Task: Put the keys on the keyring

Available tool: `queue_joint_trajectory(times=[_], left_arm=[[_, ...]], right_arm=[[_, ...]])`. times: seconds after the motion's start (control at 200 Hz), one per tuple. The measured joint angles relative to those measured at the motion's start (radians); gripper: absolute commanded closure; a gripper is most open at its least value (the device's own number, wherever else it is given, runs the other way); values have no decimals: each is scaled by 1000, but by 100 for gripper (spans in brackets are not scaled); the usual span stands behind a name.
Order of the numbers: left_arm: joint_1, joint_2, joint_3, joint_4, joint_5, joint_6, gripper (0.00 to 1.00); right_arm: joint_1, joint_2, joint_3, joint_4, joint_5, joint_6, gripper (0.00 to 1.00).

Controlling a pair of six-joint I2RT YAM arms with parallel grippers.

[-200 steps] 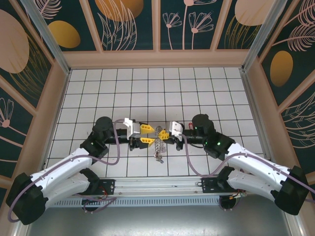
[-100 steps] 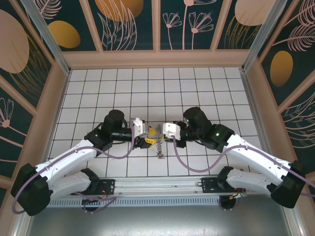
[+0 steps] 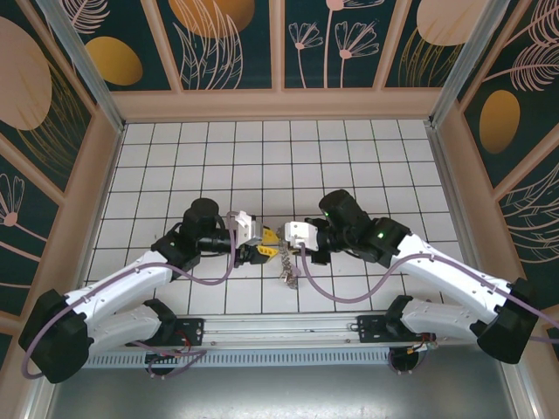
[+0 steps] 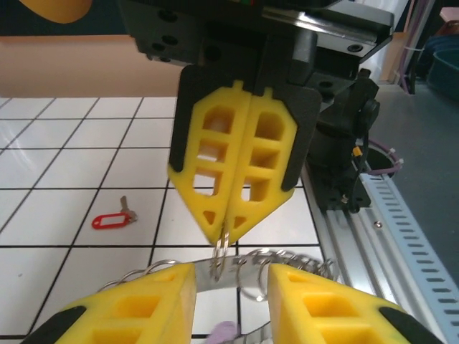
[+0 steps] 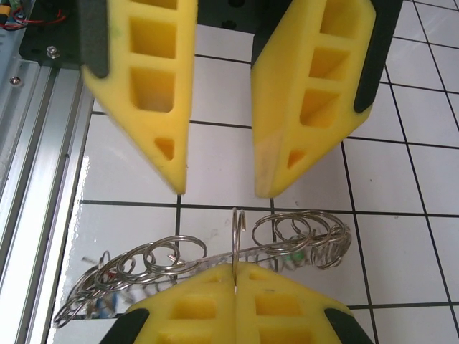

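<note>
Readying the ring for threading, the right gripper (image 5: 235,271) has its jaws shut on one thin loop of the grey metal keyring fringed with silvery loops (image 5: 294,240), held just before the parted, empty jaws of the left gripper (image 4: 229,276), whose next move likely calls for a precise pinch there.

Top cam overhead from near side; wrist cams close, face-to-face, sharing keyring (image 5: 215,253).
</note>
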Motion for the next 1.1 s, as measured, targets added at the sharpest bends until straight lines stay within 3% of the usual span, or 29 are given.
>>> queue_joint_trajectory(times=[0.3,0.405,0.731,0.831,1.101], left_arm=[[-31,43,11,3,-22,-6,75],[-30,43,12,-1,-27,-5,100],[-31,-1,-21,79,-34,-35,100],[-31,-34,-48,131,-36,-65,100],[-31,-51,-60,201,-10,-112,100]], right_arm=[[0,4,0,-4,-11,1,100],[0,-5,0,-3,-15,3,100],[0,-50,-19,29,-42,37,100],[0,-80,-51,85,-64,57,87],[-15,-128,-119,183,-113,92,87]])
